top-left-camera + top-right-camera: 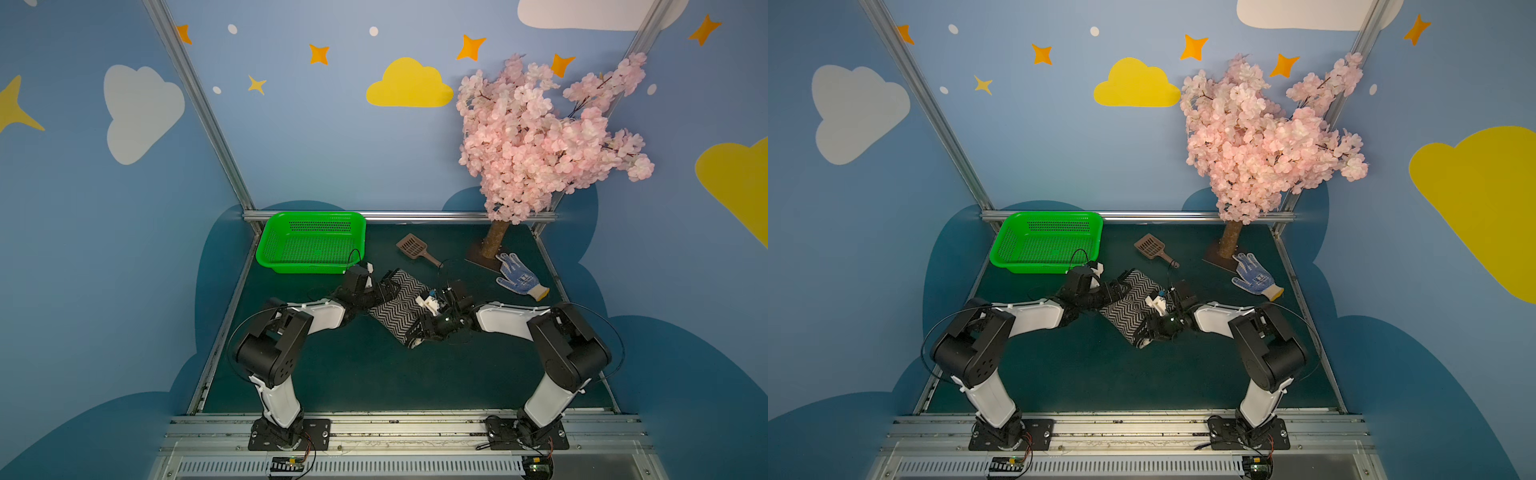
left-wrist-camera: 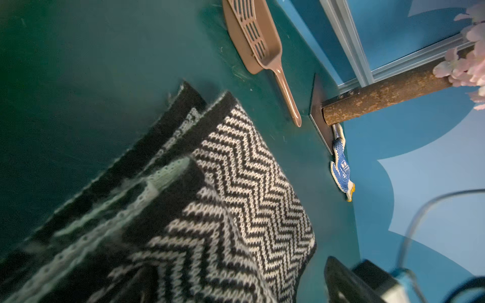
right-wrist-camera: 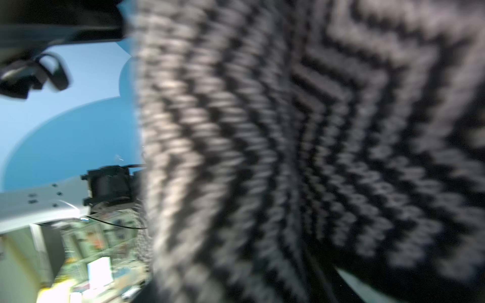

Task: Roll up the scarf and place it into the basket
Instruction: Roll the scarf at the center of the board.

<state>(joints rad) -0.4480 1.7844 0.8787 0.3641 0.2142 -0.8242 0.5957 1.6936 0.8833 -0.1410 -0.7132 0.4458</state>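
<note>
The scarf [image 1: 401, 303] [image 1: 1133, 299] lies as a folded black-and-white zigzag bundle mid-table, slanting from far left to near right. My left gripper [image 1: 385, 290] [image 1: 1119, 286] is at its far end. In the left wrist view the scarf [image 2: 249, 183] fills the lower half, and one of my dark fingers [image 2: 343, 283] stands apart from its edge, so this gripper is open. My right gripper [image 1: 419, 330] [image 1: 1148, 332] is at the near end. Blurred scarf [image 3: 288, 157] hides its jaws. The green basket [image 1: 309, 269] [image 1: 1038, 269] stands empty at the far left.
A brown slotted scoop [image 1: 415, 248] lies behind the scarf. A blue-dotted white glove [image 1: 521, 276] lies at the far right, beside the trunk [image 1: 494, 241] of a pink blossom tree [image 1: 548, 137]. Aluminium rails edge the table.
</note>
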